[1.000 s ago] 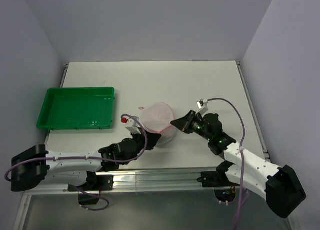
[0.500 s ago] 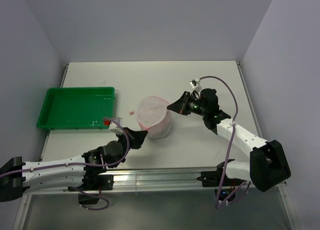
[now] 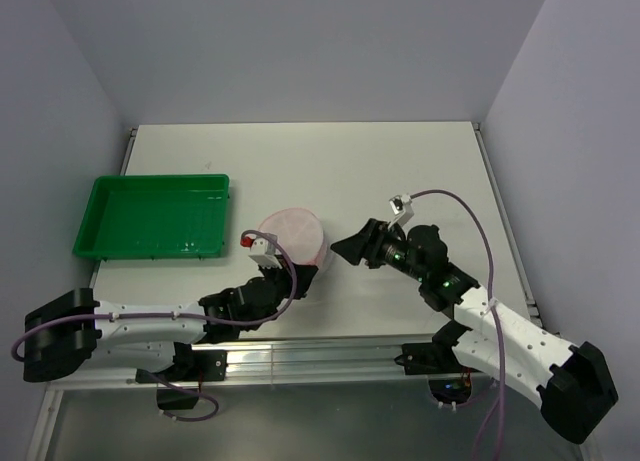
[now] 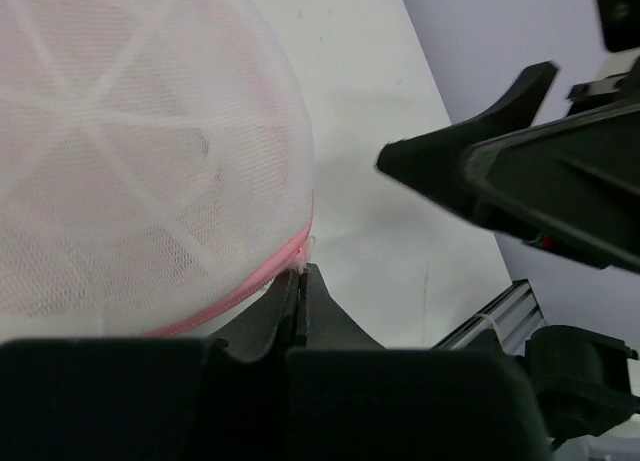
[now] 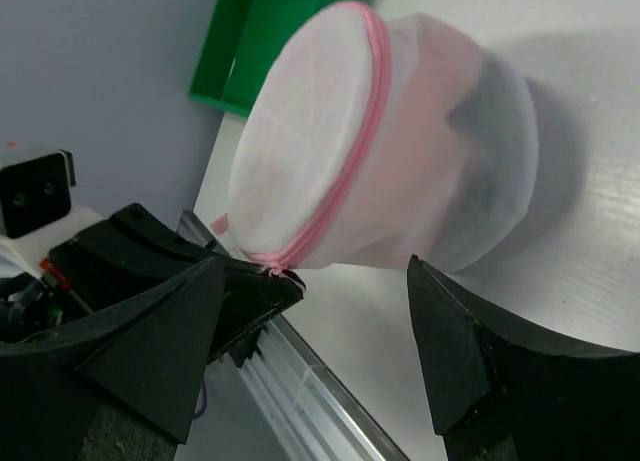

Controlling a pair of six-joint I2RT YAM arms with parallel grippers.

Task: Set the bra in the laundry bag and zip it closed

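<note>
The laundry bag is a round white mesh pouch with pink zipper trim, standing on the table between the two arms. The zipper line looks closed along the stretch that shows. A pinkish mass with a dark patch shows through the mesh; the bra cannot be made out plainly. My left gripper is shut on the pink trim at the bag's near edge, and it shows in the right wrist view too. My right gripper stands open just right of the bag, touching nothing.
A green plastic tray sits at the left of the table, its corner behind the bag. The table's near edge and metal rail run on the near side of both grippers. The right gripper's left finger hangs close to the left gripper.
My right gripper has opened, let go of the bag and drawn back toward the near side. The bag has shifted slightly left, with the left gripper still on its trim.
</note>
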